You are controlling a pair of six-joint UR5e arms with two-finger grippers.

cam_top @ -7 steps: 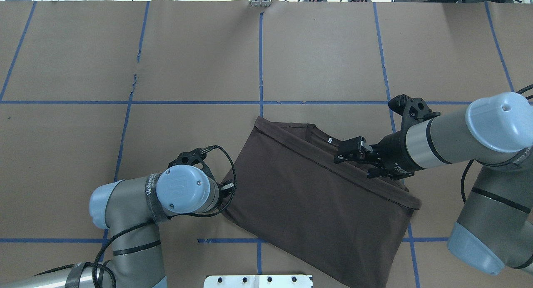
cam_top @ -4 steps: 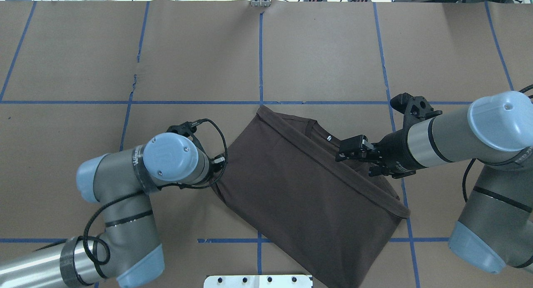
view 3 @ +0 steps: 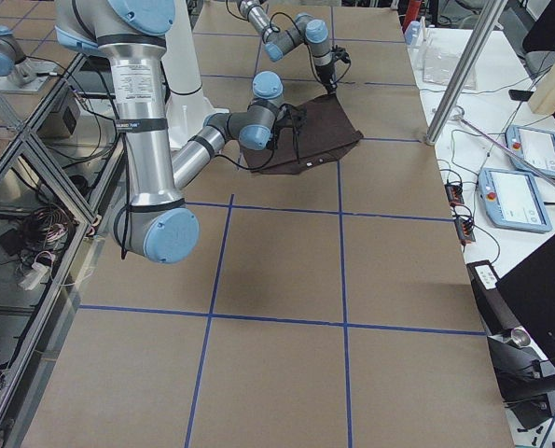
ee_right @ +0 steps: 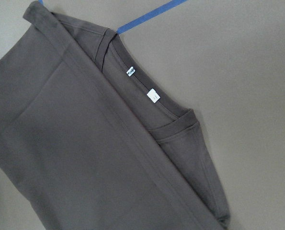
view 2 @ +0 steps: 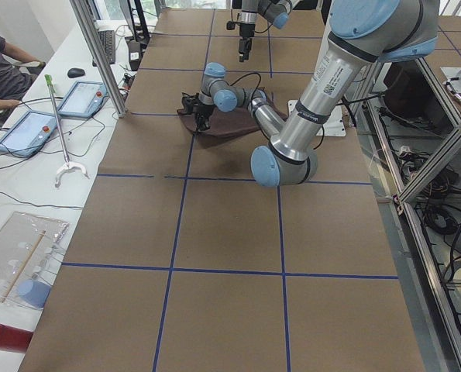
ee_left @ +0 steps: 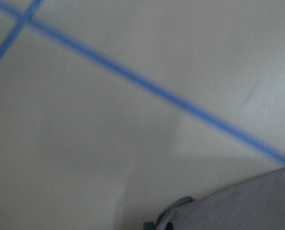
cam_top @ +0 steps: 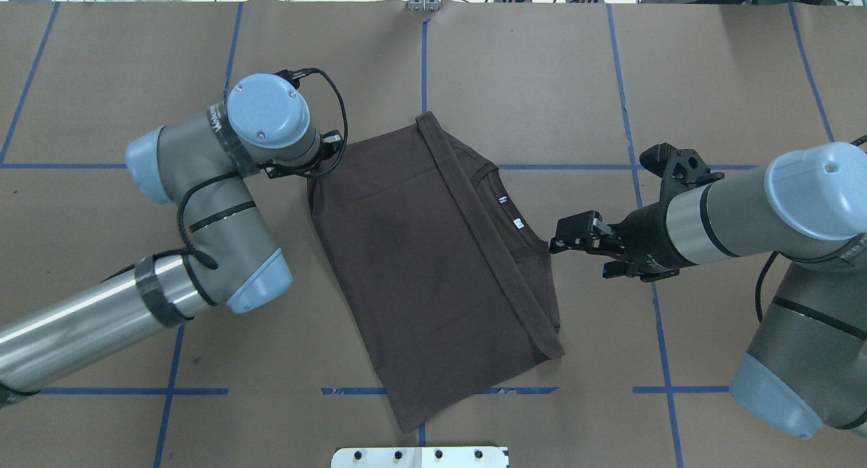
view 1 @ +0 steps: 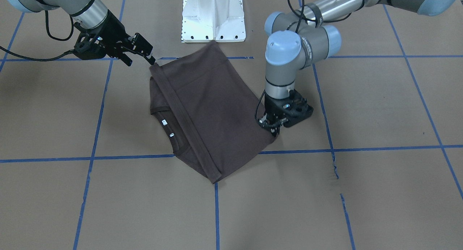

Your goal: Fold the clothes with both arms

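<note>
The dark brown T-shirt (cam_top: 420,265) lies folded flat on the table's middle, collar and two white labels (ee_right: 152,96) showing along its right side. It also shows in the front view (view 1: 209,105). My left gripper (view 1: 274,130) points straight down and is shut on the shirt's far left corner. In the overhead view it is hidden under the left wrist (cam_top: 271,126). My right gripper (cam_top: 576,257) is open and empty, just off the shirt's right edge by the collar. In the front view the right gripper (view 1: 140,62) hovers beside the shirt's corner.
The white bolted pedestal (view 1: 213,16) stands at the table's near edge, close to the shirt's hem. Blue tape lines (cam_top: 425,68) cross the brown paper cover. Tablets (view 2: 29,128) and a metal post (view 2: 98,58) stand beyond the far edge.
My left gripper dragged the shirt's corner away from the robot and leftward, turning the whole shirt. The right gripper barely moved and now sits beside the shirt, not over it.
</note>
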